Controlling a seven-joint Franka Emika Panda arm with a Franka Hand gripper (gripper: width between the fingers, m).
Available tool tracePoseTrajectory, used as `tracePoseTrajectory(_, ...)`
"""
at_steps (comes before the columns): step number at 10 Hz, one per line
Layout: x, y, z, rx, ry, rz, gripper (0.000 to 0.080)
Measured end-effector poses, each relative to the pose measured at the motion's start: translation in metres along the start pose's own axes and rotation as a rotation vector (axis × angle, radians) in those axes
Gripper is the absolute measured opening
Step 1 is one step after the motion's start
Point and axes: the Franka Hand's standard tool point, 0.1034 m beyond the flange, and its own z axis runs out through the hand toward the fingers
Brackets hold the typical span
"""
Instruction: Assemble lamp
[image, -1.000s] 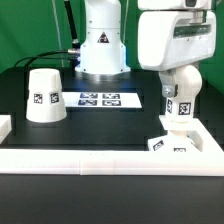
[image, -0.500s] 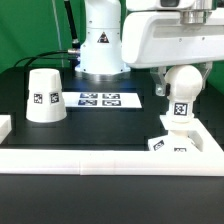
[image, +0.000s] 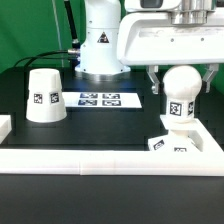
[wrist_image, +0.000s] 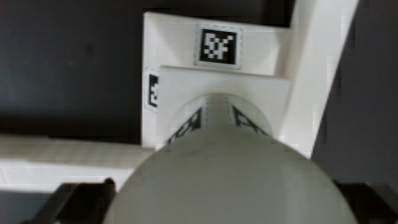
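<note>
Left of frame: shade (image: 43, 95) is sitting wide end down on the black table (image: 110, 125), untouched and well apart from everything else. Centre: marker board (image: 100, 99) is lying flat, nothing on it. Right of frame: bulb (image: 180, 100) is standing upright on the base (image: 170, 146), which is resting just behind the white front rail (image: 100, 160).

The gripper (image: 180, 85) is now sitting at the same height as a second ago. Back then it was covering the bulb's top; now the whole ball is showing, and the bulb is in the same spot as before. The jaws are spread wide, with fingers (image: 152, 82) hanging either side of the ball's upper half and the pads pressing on it from both sides. So it is gripping the bulb and turning it.

The wrist view is looking straight down over the bulb onto the tagged base, which matches.

Judgement: the bulb-to-base step is still under way, since the gripper is screwing the bulb in. The arm is not yet backing off upward. The shade is the remaining part, so a later move is likely crossing to frame left for it.
</note>
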Motion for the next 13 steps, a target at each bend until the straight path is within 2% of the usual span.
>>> tracePoseTrajectory(6,-0.0044,-0.0038,0.0001,-0.007,-0.042,0.563,0.0577)
tracePoseTrajectory(10,-0.0045,-0.0055,0.0000,0.010,-0.058,0.862,0.0577)
tracePoseTrajectory(13,-0.0045,-0.0052,0.0002,0.016,-0.061,0.860,0.0577)
